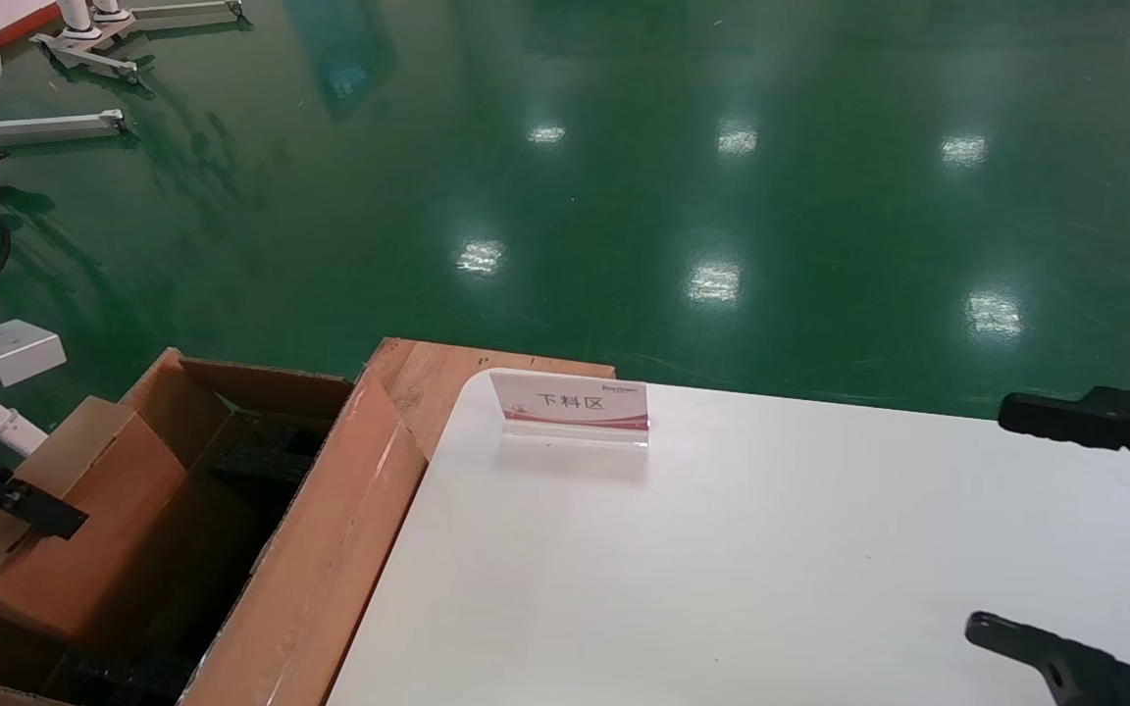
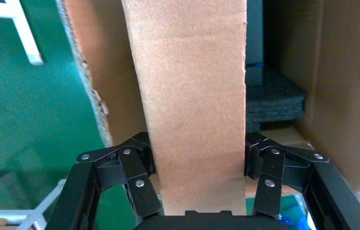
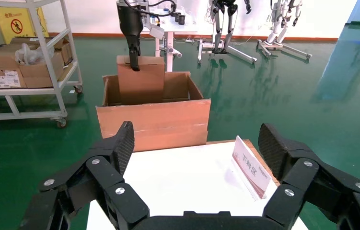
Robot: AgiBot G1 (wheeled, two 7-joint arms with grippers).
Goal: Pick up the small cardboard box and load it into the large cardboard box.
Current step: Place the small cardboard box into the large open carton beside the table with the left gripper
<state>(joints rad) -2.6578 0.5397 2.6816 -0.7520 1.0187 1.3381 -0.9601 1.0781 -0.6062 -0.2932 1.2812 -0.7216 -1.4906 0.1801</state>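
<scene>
The left pincer (image 2: pixel 197 179) was clenched on the small cardboard box (image 2: pixel 192 105), held over the open large cardboard box (image 1: pixel 231 529). A tilted descent could have caught its tall flaps (image 1: pixel 325 549) or jammed on the black foam blocks (image 2: pixel 273 98) inside. The right pincer (image 3: pixel 197 153) hovered released above the white tabletop (image 1: pixel 771 569), near the sign (image 1: pixel 570 402).
</scene>
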